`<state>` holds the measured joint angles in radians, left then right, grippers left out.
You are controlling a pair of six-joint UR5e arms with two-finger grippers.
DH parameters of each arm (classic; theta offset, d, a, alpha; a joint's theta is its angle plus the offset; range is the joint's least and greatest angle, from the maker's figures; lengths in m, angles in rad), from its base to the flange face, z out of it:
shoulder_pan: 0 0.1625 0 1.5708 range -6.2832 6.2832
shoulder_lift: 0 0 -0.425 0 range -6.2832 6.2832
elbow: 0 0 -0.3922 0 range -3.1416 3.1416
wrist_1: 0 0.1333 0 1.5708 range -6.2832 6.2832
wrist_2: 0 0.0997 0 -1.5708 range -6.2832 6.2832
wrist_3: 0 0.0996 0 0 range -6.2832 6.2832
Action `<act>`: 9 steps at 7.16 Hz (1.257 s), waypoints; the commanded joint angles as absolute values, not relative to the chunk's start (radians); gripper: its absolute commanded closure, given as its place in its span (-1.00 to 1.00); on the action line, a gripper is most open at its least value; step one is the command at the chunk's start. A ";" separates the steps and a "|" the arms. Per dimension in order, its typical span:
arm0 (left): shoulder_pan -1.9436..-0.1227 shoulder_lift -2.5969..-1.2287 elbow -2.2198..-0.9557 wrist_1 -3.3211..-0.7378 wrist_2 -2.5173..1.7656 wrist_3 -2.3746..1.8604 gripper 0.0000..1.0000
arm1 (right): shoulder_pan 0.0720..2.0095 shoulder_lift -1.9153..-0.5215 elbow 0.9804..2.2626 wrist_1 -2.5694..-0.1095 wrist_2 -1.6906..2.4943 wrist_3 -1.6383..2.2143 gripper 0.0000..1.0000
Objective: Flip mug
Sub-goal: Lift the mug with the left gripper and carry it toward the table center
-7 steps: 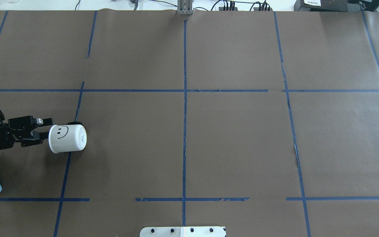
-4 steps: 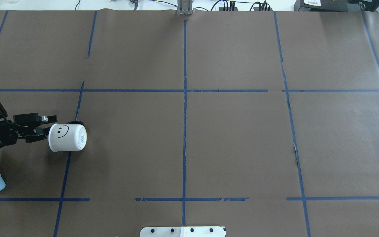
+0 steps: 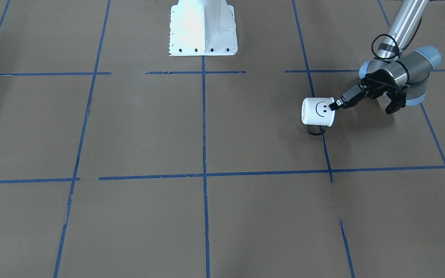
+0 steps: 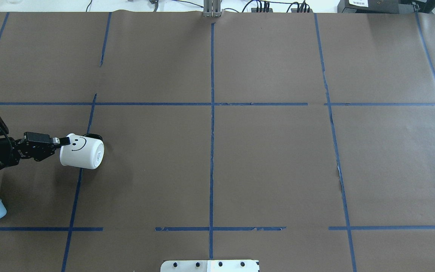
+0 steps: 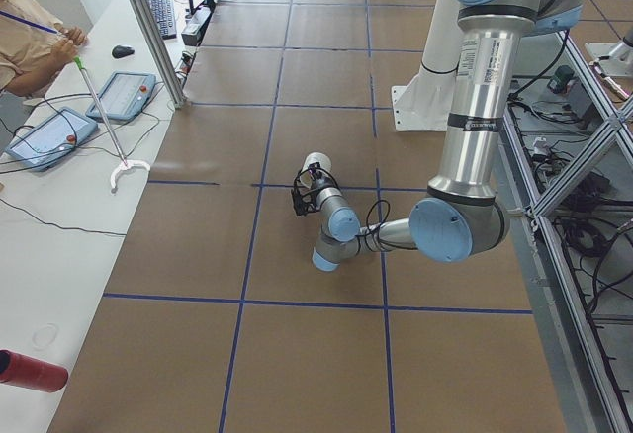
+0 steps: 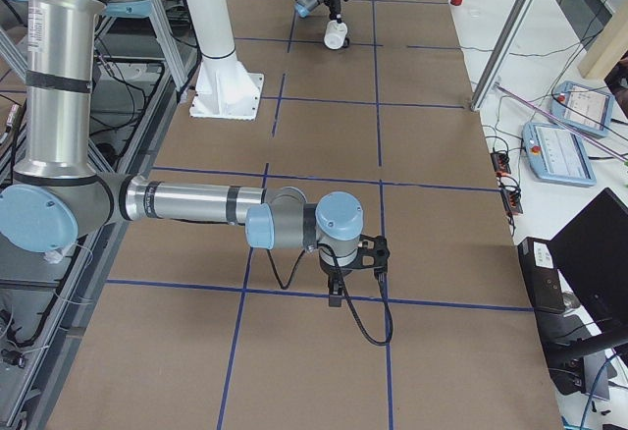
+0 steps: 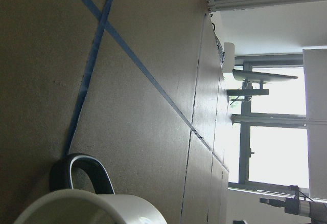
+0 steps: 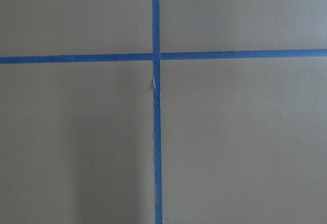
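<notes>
The white mug (image 4: pixel 81 155) with a black smiley face lies on its side at the table's left, base toward the middle, mouth toward my left gripper (image 4: pixel 63 141). The gripper is shut on the mug's rim at its top edge. The black handle (image 4: pixel 93 136) points to the far side. In the front-facing view the mug (image 3: pixel 317 112) lies next to the left gripper (image 3: pixel 336 104), handle (image 3: pixel 314 130) on the paper. The left wrist view shows the rim (image 7: pixel 92 208) and handle (image 7: pixel 84 170). My right gripper (image 6: pixel 336 288) shows only in the exterior right view, pointing down; it is open.
Brown paper with blue tape lines (image 4: pixel 212 113) covers the table. The white robot base plate (image 3: pixel 203 27) stands at the robot's side. An operator (image 5: pixel 30 38) and tablets (image 5: pixel 49 136) are at the far edge, with a red can (image 5: pixel 30 369).
The left gripper's fingers came together on the mug's rim. The mug shifted a little to the right and its mouth end tilted.
</notes>
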<state>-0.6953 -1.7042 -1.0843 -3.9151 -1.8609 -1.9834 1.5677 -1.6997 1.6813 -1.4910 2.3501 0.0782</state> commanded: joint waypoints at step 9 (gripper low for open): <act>-0.704 -1.771 -1.628 -2.885 -1.847 -2.031 1.00 | 1.568 -1.700 1.683 -1.491 2.350 0.080 -1.00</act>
<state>-0.7052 -1.7203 -1.5267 -3.1698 -1.8448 -2.0452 1.5677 -1.6996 1.6827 -1.4910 2.3500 0.0787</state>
